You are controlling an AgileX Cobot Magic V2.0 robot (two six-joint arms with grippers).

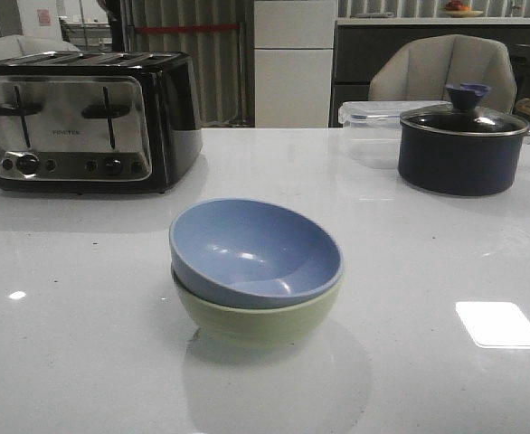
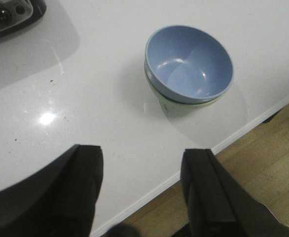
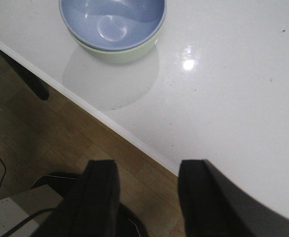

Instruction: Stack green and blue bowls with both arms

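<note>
Dusty blue sits inside pale green: the blue bowl is nested in the green bowl, tilted a little so its rim rides higher on the far left side. The stack stands on the white table, toward the near edge and about midway across it in the front view. Behind it to the left is a black and silver toaster; to the right at the back stand a dark pot with a glass lid and a clear plastic box just beside it.

Neither arm shows in the front view. In the left wrist view the left gripper has its two dark fingers spread wide with nothing between them, hovering over the table's edge; the stacked bowls lie well apart from the fingers, out ahead of them. In the right wrist view the right gripper is likewise spread and empty, its fingers over the wooden floor and the table's edge, with the bowls well apart from them and partly cut off by the frame.
</note>
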